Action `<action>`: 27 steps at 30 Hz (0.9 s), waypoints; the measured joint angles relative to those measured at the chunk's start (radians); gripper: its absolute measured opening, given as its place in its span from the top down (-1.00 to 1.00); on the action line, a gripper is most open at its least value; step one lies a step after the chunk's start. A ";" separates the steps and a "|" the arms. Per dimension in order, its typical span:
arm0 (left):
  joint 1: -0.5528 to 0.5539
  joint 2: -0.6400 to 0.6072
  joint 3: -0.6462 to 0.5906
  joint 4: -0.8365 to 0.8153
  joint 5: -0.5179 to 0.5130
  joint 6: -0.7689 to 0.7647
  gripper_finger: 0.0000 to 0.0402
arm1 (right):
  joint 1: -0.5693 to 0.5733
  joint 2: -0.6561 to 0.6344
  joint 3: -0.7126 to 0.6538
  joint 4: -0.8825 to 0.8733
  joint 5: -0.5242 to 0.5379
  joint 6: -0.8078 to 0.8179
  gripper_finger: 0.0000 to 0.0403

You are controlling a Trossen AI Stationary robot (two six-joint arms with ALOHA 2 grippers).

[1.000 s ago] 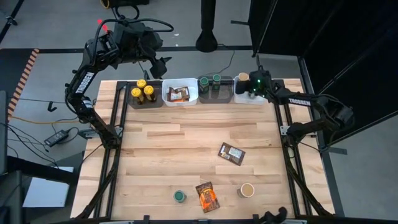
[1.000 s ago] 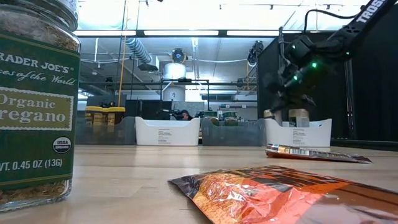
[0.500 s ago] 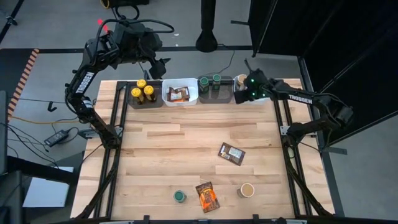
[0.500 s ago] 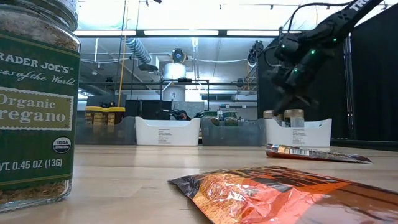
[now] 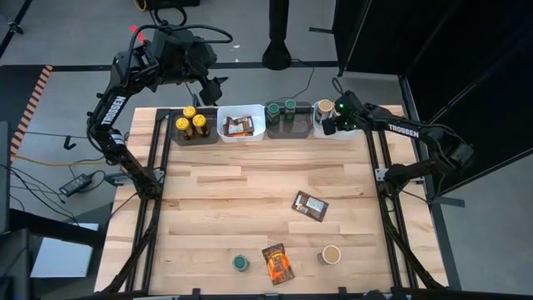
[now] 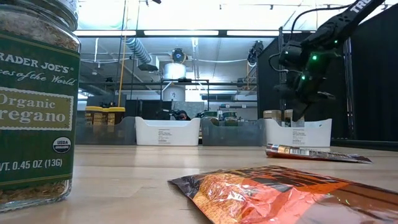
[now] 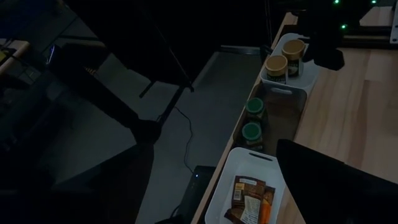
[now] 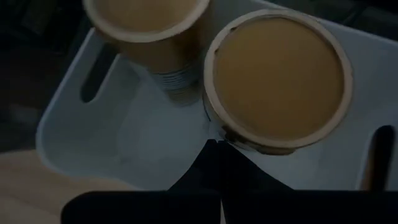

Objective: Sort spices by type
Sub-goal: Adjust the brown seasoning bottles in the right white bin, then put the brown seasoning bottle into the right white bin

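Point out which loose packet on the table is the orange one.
The orange packet lies at the table's near edge, between the green-lidded jar and the tan-lidded jar. The other loose packet is dark brown, nearer mid-table.

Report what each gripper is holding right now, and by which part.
Nothing is held. The right gripper is shut and empty over the white bin with two tan-lidded jars. The left gripper is open, empty, raised behind the table.

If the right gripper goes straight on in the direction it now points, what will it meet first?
Most likely the nearer tan-lidded jar in the white bin; the right gripper, jaws shut, points at its edge.
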State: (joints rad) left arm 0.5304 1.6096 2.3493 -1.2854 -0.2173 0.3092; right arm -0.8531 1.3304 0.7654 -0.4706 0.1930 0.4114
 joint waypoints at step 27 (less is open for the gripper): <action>0.000 0.000 0.000 0.000 0.000 0.001 -0.72 | 0.036 -0.044 0.292 -0.288 -0.194 -0.217 0.92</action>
State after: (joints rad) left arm 0.5304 1.6096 2.3493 -1.2854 -0.2173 0.3098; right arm -0.8167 1.2863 1.0569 -0.7582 -0.0009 0.1948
